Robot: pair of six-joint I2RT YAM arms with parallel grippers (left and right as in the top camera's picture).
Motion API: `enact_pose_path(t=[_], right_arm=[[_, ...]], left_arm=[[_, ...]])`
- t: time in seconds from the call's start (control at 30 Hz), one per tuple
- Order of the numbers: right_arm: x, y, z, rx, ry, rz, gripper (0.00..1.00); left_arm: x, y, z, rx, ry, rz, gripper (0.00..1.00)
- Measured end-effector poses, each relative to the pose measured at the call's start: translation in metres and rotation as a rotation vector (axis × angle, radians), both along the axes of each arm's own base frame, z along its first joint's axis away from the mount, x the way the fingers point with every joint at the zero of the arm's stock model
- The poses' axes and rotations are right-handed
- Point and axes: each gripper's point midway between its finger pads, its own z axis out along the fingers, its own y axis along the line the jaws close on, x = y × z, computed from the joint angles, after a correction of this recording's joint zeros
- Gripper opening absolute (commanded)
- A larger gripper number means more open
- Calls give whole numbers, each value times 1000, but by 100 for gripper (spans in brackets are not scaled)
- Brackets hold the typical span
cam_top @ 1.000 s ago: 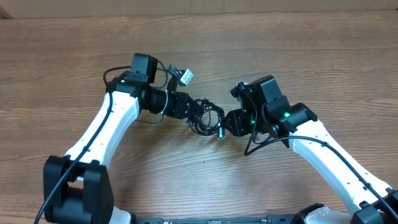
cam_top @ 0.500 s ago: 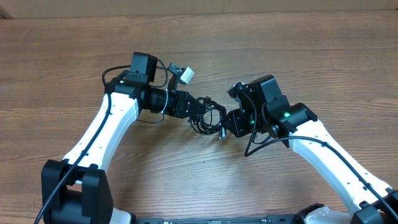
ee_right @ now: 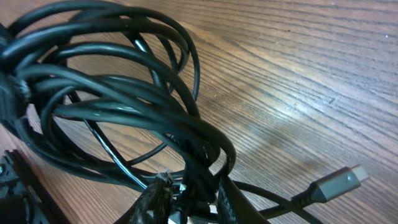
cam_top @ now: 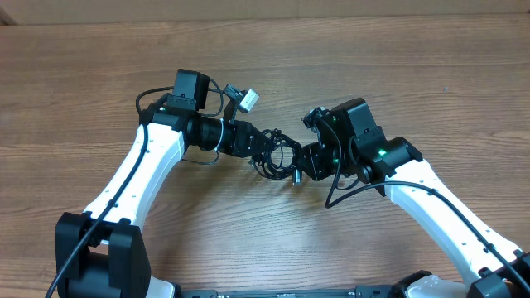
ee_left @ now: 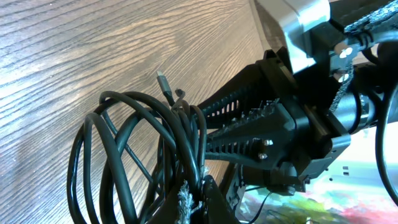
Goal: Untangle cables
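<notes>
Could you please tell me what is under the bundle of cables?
Bare wooden table shows through the loops of the cables. Where the strands bunch thickly, the surface beneath is covered and cannot be seen.

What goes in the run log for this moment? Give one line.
left gripper: shut on cables | right gripper: closing on cables | cables: tangled bundle between both grippers | plug: loose
</notes>
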Motion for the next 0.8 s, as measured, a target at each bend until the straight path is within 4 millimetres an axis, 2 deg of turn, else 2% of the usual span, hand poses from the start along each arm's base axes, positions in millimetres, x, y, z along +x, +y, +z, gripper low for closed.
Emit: enact_pose_path(t=[0.07,0.27,0.37,0.47,0.63,0.7,0.73,0.8], right_arm=[[1,0,1,1,-6,4,4],[1,1,1,4,-3,1,4],[-1,-6,-4,-31,14,-19,4],[-2,-21,-14,-111,43,-92,4],[1,-62,-30,-288,80,-303,4],[5,-63,-28,-288,69,-336,15],[7,-61,-27,-273,65,-335,29],[8,-50,-23,-224,56,-284,44]], left_arm=[[0,0,0,1,0,1,4],[0,0,-1,5,0,2,4],[1,1,-2,12,-1,4,4],[1,1,-3,17,-2,7,4],[1,2,-3,19,-2,7,4],[1,2,-3,19,-2,7,4],[1,2,-3,20,-2,8,4],[1,2,-3,22,-3,8,4]])
